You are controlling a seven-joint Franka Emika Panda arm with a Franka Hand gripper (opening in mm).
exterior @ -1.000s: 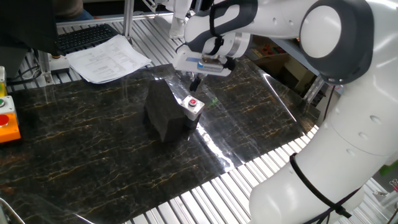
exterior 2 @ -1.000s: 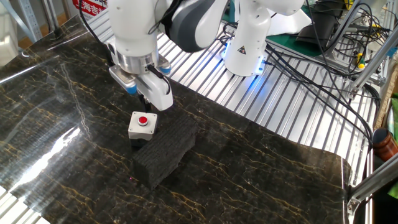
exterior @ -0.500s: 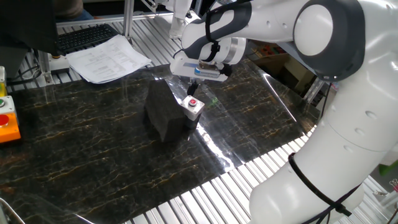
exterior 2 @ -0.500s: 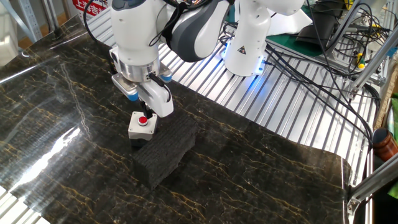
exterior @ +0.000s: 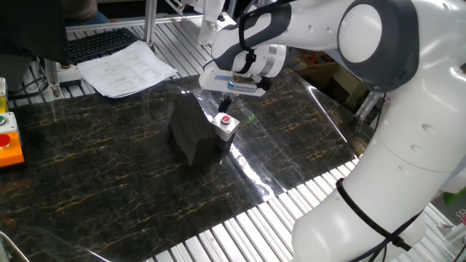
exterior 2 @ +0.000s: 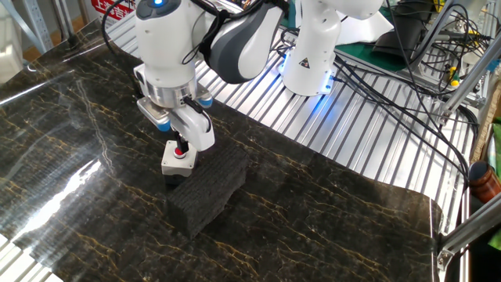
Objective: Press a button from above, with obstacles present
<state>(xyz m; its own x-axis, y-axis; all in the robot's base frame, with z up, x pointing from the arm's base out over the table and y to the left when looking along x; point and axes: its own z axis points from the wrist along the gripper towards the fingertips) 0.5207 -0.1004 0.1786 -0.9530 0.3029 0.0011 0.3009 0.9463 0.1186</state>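
The small red button [exterior: 226,119] sits in its pale grey box [exterior: 223,131] on the dark marbled mat; it also shows in the other fixed view [exterior 2: 181,152] on its box [exterior 2: 174,164]. The matte black block [exterior: 192,132] stands right against the box, and in the other fixed view [exterior 2: 210,188] lies just to the box's right. My gripper [exterior: 227,108] hangs straight over the button, fingertips together as one dark tip. In the other fixed view, the gripper [exterior 2: 180,143] is at or just above the button's top.
A larger red button in an orange housing [exterior: 7,143] sits at the far left edge. Papers [exterior: 125,68] and a keyboard [exterior: 98,42] lie behind the mat. The arm's base [exterior 2: 313,55] and cables [exterior 2: 407,74] stand on the slatted table beyond the mat.
The gripper has come down toward the button. The button box and the black block have not moved.
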